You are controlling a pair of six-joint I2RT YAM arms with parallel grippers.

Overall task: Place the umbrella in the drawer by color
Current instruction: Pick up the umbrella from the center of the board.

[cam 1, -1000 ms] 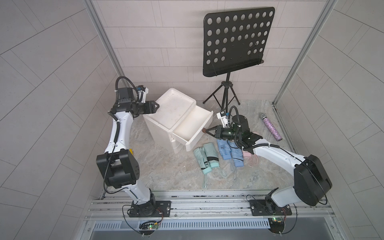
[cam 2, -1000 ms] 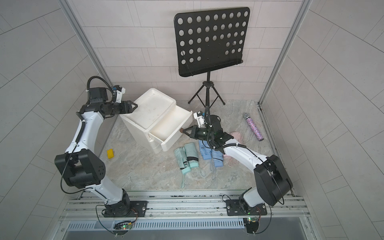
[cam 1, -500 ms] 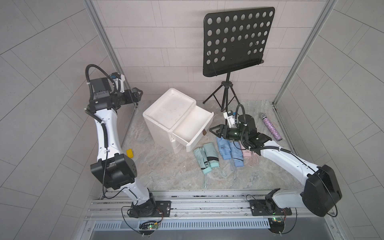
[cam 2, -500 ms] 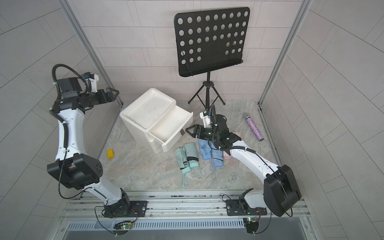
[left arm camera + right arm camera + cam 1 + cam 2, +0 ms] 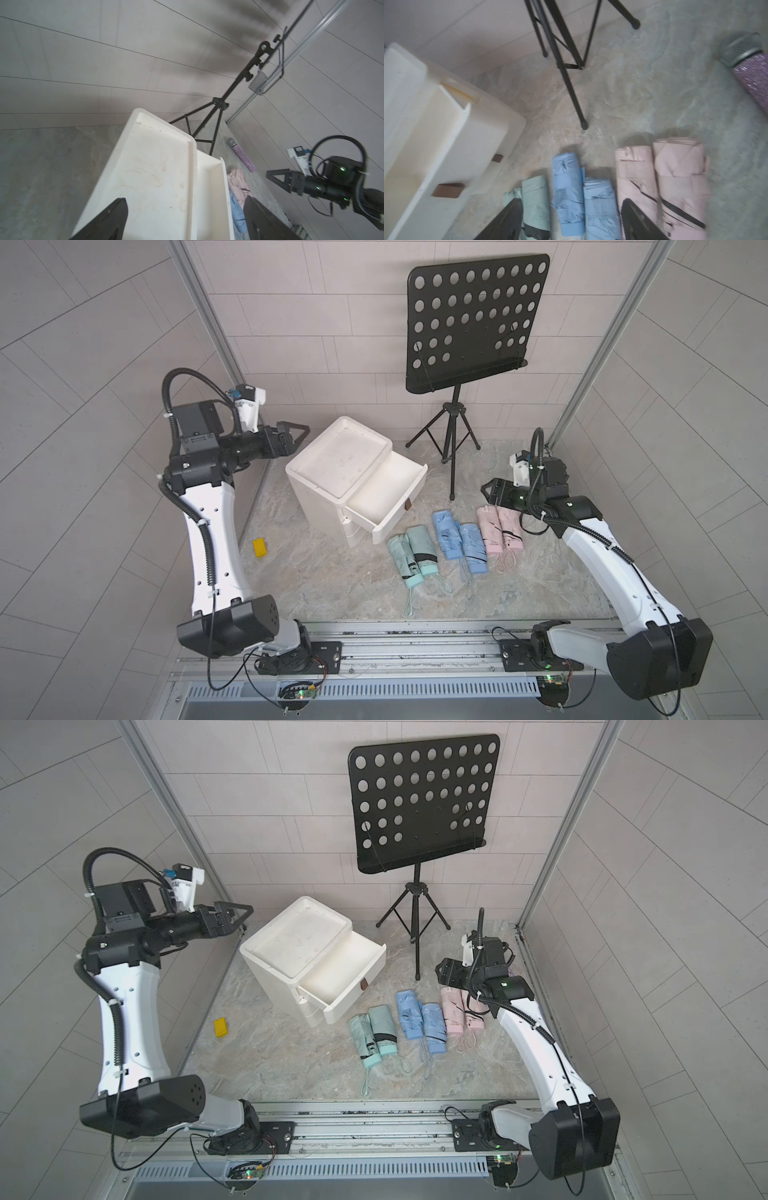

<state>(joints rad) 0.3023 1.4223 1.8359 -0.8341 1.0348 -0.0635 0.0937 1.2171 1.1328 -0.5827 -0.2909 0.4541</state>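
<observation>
Hovering right fingers (image 5: 639, 224): spread, empty, near your pink umbrellas (image 5: 500, 526).
Left fingers (image 5: 110, 220): spread, empty, raised beside cabinet (image 5: 340, 460).
Umbrellas (image 5: 459, 539): on worktop (image 5: 316, 572), paired by colour, seemingly for sorting.
Drawer (image 5: 399, 524): top open, empty.

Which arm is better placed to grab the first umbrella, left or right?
Right, most likely. The right tool hangs open over the pink umbrellas, with the blue umbrellas alongside. The left tool is open too, but raised beside the white drawer cabinet, away from every umbrella.
</observation>
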